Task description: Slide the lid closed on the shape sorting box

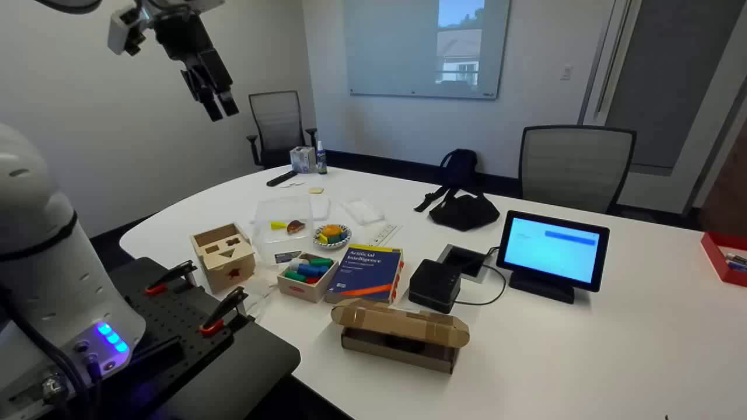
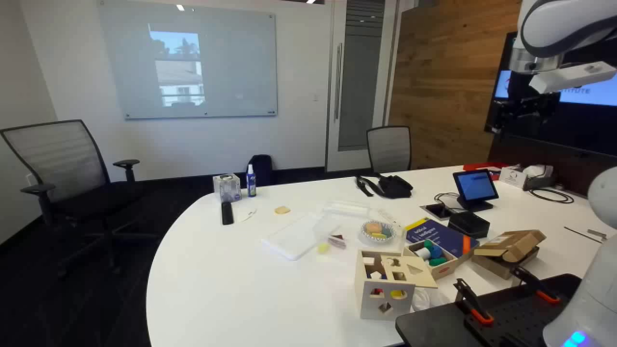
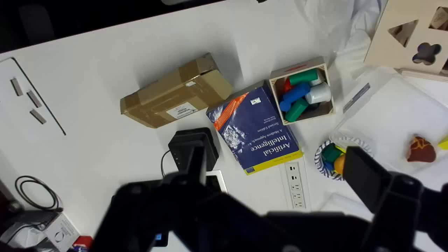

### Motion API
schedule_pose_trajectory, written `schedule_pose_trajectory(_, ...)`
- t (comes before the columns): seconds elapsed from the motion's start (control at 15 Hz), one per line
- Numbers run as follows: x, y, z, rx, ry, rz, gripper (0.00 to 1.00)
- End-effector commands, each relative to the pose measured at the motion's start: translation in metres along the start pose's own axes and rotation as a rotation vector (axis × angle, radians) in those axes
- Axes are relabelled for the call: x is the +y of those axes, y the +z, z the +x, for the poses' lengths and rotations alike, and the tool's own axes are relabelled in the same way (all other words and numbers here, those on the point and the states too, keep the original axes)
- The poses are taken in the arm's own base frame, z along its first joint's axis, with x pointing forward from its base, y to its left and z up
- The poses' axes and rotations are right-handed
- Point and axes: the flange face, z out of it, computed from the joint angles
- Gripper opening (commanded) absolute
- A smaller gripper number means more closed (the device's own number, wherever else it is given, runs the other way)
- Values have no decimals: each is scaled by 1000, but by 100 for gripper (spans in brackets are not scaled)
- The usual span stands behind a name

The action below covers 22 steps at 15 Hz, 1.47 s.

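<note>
End effector (image 1: 223, 111): mine, fingers (image 3: 365, 178) wide apart, holding nothing, raised over the counter (image 2: 217, 284). Shape sorting box (image 2: 387, 298): one, near the black stand (image 2: 434, 327); lid (image 2: 412, 279) part-way out, overhanging. Hazards, as I judge: an off-centre push may jam the lid; a hard one may skid the box; pieces (image 2: 375, 275) inside may catch. Counter: white, cluttered. Room: whiteboard (image 2: 241, 72), two mesh chairs (image 2: 60, 161).

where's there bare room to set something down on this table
Bare table lies between its rounded edge, the flat plastic piece and the shape box. Another bare stretch lies between the cardboard box, the screen and the red tray. Crowded: the shape box, its jutting lid, the box of pieces, book and bowl sit close together.
</note>
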Motion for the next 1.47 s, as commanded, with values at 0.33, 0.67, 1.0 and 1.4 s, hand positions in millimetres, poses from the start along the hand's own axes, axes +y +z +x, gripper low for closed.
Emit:
schedule_pose_trajectory(0.33, -2, 41, 32, -113, -149, 166, 100)
schedule_pose_trajectory(0.67, -8, 133, 41, -308, -256, 286, 100)
schedule_pose_trajectory(1.0, -23, 228, 47, -355, -272, 347, 100)
schedule_pose_trajectory(1.4, -61, 309, 38, -427, -290, 382, 100)
